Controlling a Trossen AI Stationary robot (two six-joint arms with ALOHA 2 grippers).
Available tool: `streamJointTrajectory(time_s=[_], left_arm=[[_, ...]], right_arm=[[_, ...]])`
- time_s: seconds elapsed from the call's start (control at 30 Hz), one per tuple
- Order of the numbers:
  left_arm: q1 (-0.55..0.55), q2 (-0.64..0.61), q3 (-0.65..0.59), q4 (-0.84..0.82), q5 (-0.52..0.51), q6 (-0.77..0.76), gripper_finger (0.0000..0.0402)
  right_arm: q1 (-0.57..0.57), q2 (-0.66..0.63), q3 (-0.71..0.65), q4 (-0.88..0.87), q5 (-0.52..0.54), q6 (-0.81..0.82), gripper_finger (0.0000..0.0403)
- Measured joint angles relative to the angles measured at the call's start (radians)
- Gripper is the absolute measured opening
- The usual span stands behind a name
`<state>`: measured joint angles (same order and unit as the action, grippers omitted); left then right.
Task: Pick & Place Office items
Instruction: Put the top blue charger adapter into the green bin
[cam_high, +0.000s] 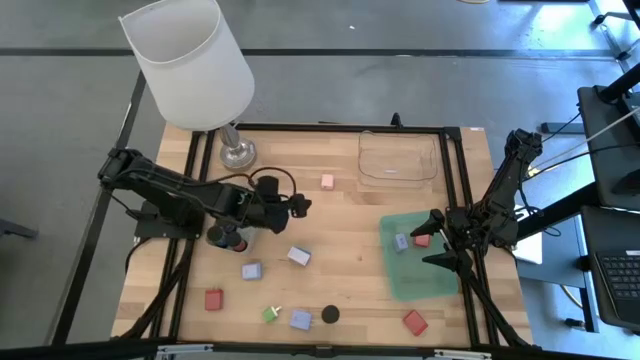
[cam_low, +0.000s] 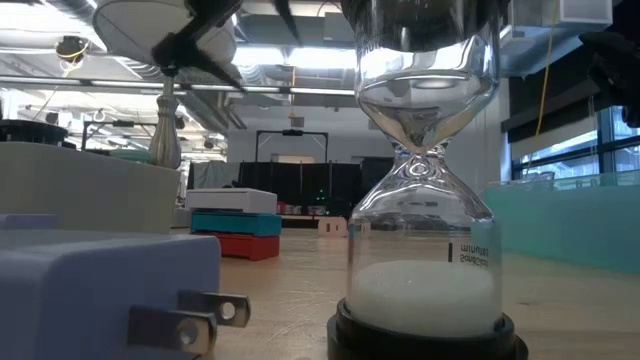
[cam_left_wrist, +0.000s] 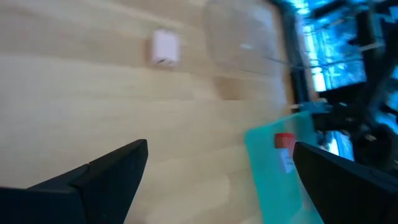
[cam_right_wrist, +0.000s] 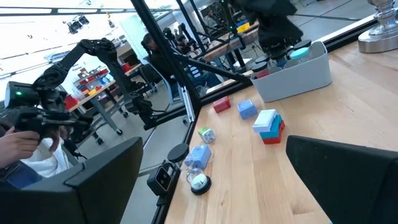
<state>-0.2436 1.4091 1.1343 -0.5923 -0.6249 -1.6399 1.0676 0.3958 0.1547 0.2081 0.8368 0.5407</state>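
Translucent green flat tray (cam_high: 425, 280) just beside right gripper (cam_high: 437, 238), fingers spread, empty; inside tray small red block (cam_high: 422, 240) and lilac-blue block (cam_high: 401, 242). Clear plastic tray (cam_high: 398, 160) beyond, contents unclear. Left gripper (cam_high: 300, 205) spread, empty, above wood table (cam_high: 350, 290); other blocks scattered near it.

Four cameras cover one wooden table (cam_high: 330, 255). The high view looks straight down, far enough off to take in the whole tabletop and both arms. The low view sits on the table surface, looking level into the room, so close to an hourglass (cam_low: 425, 180) and a lilac-blue plug block (cam_low: 105, 295) that they fill the picture. The left wrist view looks forward between the left gripper (cam_left_wrist: 217, 180)'s spread fingers, well above the wood, toward the green tray (cam_left_wrist: 280, 168) ahead. The right wrist view looks past the right gripper (cam_right_wrist: 214, 180)'s spread fingers, back across the table to blocks near its edge and the room beyond. Both wrist views share the tabletop with the high view.
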Motion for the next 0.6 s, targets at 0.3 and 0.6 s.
streamJointTrajectory(time_s=[0.3, 0.6], left_arm=[[-0.005, -0.001, 0.000, 0.069, -0.011, 0.366, 0.0400], [-0.005, -0.001, -0.001, 0.105, -0.012, 0.536, 0.0400]], right_arm=[[0.000, 0.000, 0.000, 0.000, 0.000, 0.000, 0.0400], [0.000, 0.000, 0.000, 0.000, 0.000, 0.000, 0.0400]])
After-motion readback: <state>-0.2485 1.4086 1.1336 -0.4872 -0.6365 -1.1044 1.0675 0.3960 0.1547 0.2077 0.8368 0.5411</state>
